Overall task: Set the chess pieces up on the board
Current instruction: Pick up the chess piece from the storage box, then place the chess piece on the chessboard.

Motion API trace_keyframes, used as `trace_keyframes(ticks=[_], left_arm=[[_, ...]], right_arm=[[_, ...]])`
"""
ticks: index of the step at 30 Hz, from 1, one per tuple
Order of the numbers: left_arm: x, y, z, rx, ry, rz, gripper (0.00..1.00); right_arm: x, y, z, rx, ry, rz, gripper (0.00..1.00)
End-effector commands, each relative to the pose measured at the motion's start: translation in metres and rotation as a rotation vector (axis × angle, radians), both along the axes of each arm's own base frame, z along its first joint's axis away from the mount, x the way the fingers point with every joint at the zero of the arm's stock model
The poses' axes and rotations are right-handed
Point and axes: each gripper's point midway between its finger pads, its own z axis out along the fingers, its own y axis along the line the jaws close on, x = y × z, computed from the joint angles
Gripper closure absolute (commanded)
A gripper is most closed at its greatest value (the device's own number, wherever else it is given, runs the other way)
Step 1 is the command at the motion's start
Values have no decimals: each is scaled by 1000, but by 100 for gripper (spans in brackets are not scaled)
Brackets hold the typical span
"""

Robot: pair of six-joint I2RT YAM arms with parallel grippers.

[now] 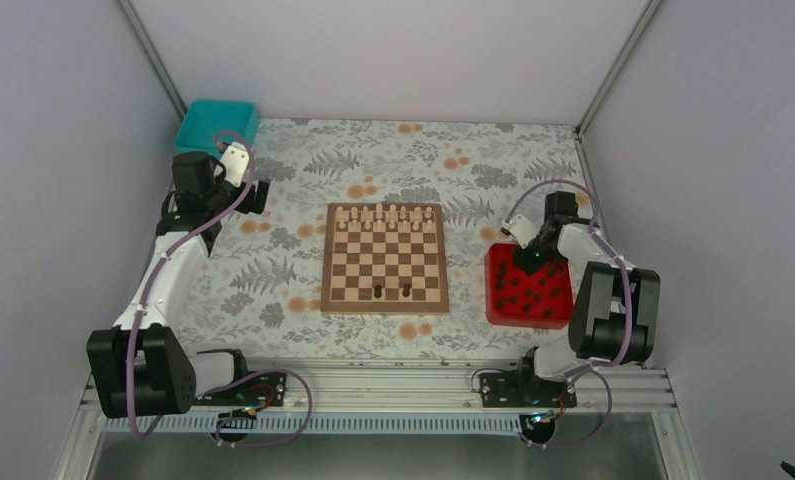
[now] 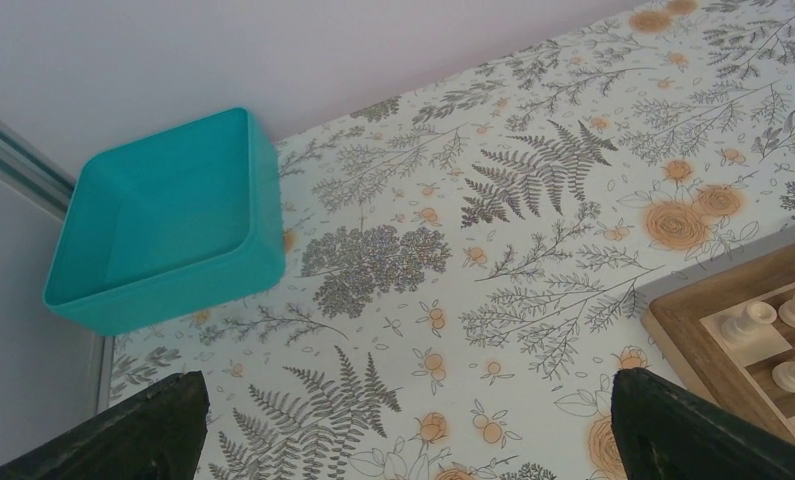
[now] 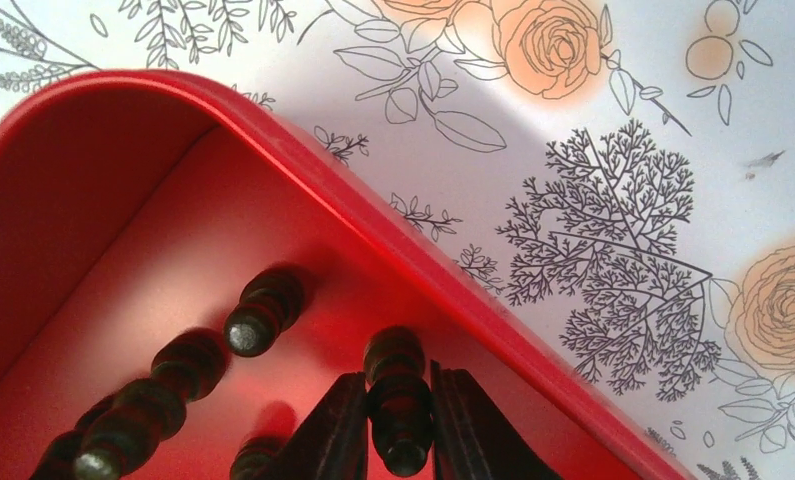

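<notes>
The board (image 1: 384,308) lies mid-table with two dark chess pieces (image 1: 377,291) on its near side. Several more dark pieces lie in the red tray (image 1: 493,290) to its right. My right gripper (image 1: 533,258) is down in the tray's far part. In the right wrist view it (image 3: 398,400) is shut on a dark piece (image 3: 395,355) near the tray's rim (image 3: 373,210), with other dark pieces (image 3: 263,310) lying beside it. My left gripper (image 1: 258,195) is wide open and empty above the tablecloth (image 2: 405,385), left of the board's corner (image 2: 693,320).
Pale cream pieces (image 1: 385,214) fill the board's far rows and show in the left wrist view (image 2: 751,320). A teal bin (image 1: 216,125) stands at the back left corner, also in the left wrist view (image 2: 163,220). Walls enclose the table.
</notes>
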Motion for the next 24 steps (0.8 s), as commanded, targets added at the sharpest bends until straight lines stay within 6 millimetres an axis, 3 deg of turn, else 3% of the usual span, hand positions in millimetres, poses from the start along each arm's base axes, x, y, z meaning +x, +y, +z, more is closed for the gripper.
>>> trace_keyframes(ticks=[1,7,12,15,18,24], left_arm=[[-1,0,3,-3,-15,-11,0],[-2,0,4,-5,-19,-10,0],[-1,0,9,-8,-27,-10,0],[-1,-1,10,-9,-29,-11,0],[-1,1,12,-6,-35,-4,0],[-2,4,14,2,-40,11,0]], right_arm=[[1,-3,2,4,-11,-4,84],[10,3,45,23,-75,10,90],[22,37,108,30,-182,83,91],[26,78,145,59,-235,178,90],[26,135,172,105,-262,308,90],[22,238,205,167,-284,518,90]])
